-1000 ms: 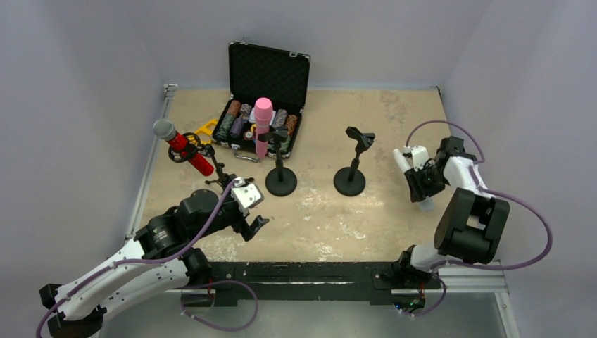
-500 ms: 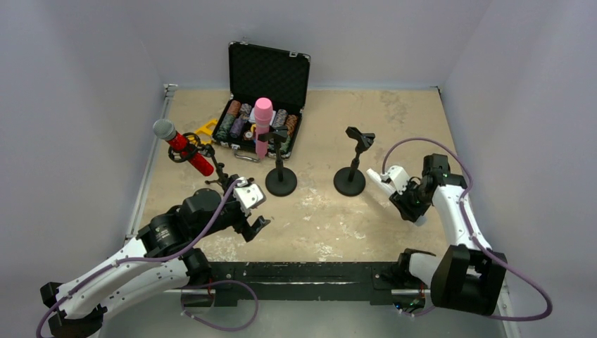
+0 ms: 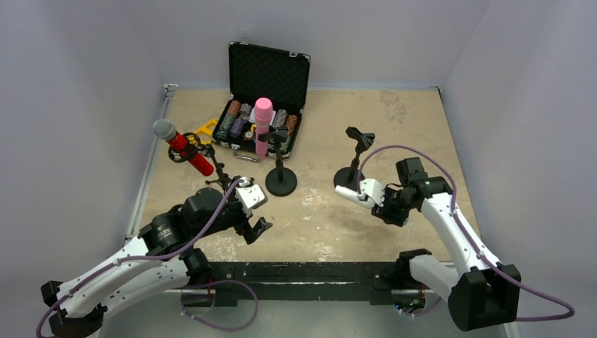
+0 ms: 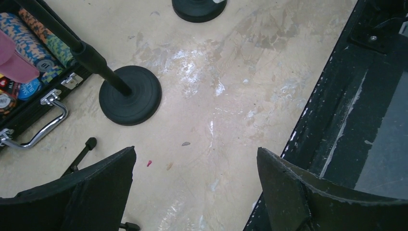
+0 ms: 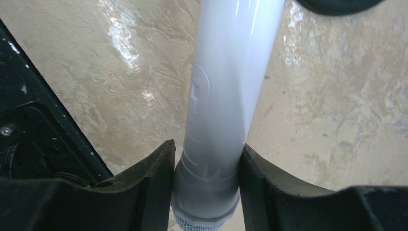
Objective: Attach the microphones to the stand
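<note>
Right wrist: white microphone (image 5: 226,96) in end effector (image 5: 206,190)

Your right wrist view keeps only a sliver of the empty stand (image 5: 337,4), cut by the top edge. Just left of it the white microphone (image 5: 226,96) runs out of frame, its mesh head nearly lost below the right gripper (image 5: 207,161). Your left wrist view crops that stand too, and the pink microphone (image 4: 14,62) well left of it. From above, the foot of the third stand (image 3: 217,167) partly hides behind the left arm (image 3: 176,225).
</note>
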Available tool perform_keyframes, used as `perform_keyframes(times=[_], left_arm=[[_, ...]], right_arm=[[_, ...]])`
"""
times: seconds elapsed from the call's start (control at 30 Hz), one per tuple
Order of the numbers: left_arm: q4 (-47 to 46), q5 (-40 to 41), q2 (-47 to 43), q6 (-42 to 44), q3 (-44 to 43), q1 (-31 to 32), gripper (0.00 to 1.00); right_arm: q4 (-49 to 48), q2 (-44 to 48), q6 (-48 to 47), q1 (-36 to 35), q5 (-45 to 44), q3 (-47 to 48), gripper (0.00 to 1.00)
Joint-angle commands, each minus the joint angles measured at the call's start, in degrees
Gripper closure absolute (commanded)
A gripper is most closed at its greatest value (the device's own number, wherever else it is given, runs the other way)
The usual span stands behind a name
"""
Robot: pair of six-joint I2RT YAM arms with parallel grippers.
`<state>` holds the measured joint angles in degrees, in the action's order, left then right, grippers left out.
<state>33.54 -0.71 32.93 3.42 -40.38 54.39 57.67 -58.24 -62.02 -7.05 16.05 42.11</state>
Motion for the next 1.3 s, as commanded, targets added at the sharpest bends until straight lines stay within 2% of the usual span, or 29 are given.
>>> perform_keyframes(times=[0.0,0.07,0.27,0.5,0.63,0.83,0.93,1.07,1.2,1.27], left_arm=[[-2.18,-4.0,0.06,-7.85,-0.99,-0.25,0.01],[-3.39,-5.06,-0.54,-15.3,-1.27,-0.25,0.01],[-17.1,-12.01,-2.04,-38.98,5.68,-0.23,0.01],[-32.11,-19.67,4.3,-64.72,10.19,-0.21,0.01],[-36.1,-22.23,8.77,-69.97,10.71,-0.21,0.01],[-30.94,-27.22,18.23,-71.67,7.59,0.49,0.04],[-32.59,-29.42,21.23,-72.28,8.03,1.67,0.11],[-36.1,-31.92,23.52,-72.5,8.62,2.21,0.26],[-36.85,-34.13,24.63,-72.06,8.08,2.3,0.5],[-36.3,-34.71,24.71,-71.53,7.74,2.3,0.69]], right_arm=[[-0.73,0.35,-0.93,-5.44,1.42,3.28,0.91],[-0.93,0.71,-1.02,-8.35,1.96,4.34,0.91],[-1.18,1.68,-5.19,-19.87,3.23,7.22,0.91],[-0.33,0.41,-12.44,-32.13,5.26,9.77,0.92],[-2.21,-1.49,-11.7,-39.78,3.91,11.73,0.92],[-4.58,-5.09,-8.3,-48.73,1.34,16.79,0.92],[-5.63,-5.74,-6.85,-50.15,0.54,18.03,0.92],[-6.58,-5.59,-6.54,-50.17,-0.47,17.81,0.91],[-6.95,-5.25,-6.41,-50.21,-0.9,16.85,0.9],[-6.91,-5.11,-5.93,-50.2,-0.58,16.78,0.9]])
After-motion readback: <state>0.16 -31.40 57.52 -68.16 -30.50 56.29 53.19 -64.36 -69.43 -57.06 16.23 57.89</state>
